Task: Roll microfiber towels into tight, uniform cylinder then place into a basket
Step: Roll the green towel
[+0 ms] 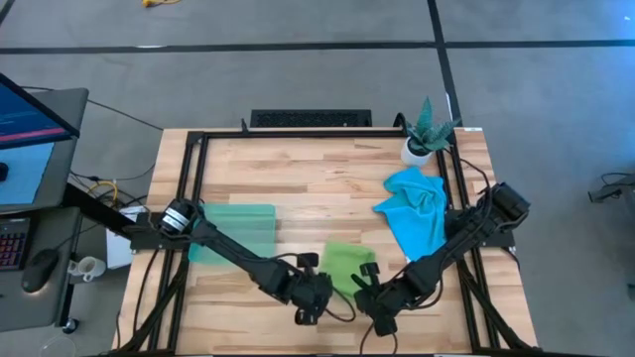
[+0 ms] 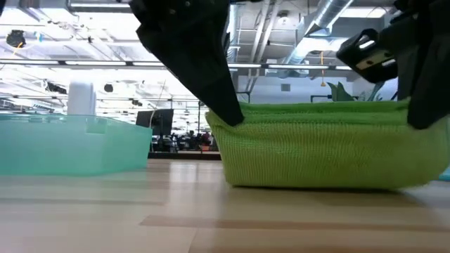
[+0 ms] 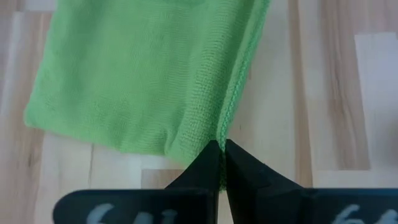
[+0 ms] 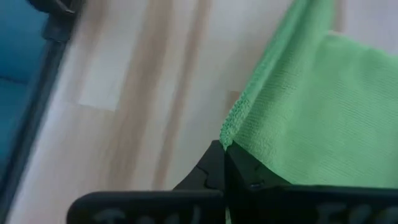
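Both hands are pinched shut on the green towel's (image 1: 347, 266) near corners, left hand (image 3: 222, 163) on one, right hand (image 4: 225, 163) on the other. It lies on the counter (image 1: 308, 198) just right of the basket (image 1: 236, 233). Looks like the fold-or-roll start; next they need to move together evenly. Blue towel (image 1: 417, 208) waits beyond. Can't see the lifted edge's underside.

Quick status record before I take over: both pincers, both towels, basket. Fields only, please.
left pincer: shut on green towel, near corner
right pincer: shut on green towel, other near corner
green towel: folded, near edge lifted off the table
blue towel: crumpled, unrolled, by right arm
basket: left side, no towel inside
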Robot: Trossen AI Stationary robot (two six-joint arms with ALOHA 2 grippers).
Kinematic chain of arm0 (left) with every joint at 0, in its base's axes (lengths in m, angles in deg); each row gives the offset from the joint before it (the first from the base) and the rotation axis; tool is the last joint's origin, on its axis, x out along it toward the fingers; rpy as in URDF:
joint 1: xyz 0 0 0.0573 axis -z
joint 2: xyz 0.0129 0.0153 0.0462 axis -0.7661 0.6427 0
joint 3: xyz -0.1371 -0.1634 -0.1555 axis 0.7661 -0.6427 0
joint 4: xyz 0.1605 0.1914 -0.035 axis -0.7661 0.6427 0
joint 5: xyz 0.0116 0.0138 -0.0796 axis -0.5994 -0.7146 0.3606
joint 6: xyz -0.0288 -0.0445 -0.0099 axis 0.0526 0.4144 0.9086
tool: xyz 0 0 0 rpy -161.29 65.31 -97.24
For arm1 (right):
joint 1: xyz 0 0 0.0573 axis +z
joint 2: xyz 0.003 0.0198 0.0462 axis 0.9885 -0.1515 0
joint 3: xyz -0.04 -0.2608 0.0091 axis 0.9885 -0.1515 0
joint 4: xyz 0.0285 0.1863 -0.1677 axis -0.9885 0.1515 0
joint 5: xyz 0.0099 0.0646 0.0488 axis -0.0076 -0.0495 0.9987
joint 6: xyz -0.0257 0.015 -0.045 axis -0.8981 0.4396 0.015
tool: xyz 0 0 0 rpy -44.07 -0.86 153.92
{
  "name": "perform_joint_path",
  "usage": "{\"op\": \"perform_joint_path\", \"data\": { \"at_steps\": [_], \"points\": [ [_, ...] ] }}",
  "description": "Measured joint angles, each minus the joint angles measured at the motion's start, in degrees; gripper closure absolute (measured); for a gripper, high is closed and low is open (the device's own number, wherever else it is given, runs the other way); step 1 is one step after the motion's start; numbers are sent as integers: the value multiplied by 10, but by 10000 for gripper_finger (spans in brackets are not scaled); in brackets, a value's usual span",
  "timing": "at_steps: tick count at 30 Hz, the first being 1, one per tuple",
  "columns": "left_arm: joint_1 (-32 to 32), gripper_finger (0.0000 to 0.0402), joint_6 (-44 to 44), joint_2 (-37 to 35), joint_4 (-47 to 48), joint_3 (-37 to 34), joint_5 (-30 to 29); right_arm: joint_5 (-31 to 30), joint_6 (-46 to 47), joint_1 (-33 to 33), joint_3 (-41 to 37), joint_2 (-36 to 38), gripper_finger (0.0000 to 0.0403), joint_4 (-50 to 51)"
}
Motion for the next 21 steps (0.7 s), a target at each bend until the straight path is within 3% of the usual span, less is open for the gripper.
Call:
{"op": "perform_joint_path", "data": {
  "at_steps": [9,21],
  "points": [
    [-3,396,26,-1,3,0,26,-56,63,-6,0,21,397,41],
    [-29,396,50,-1,3,0,17,-60,176,-34,-4,16,398,78]
  ]
}}
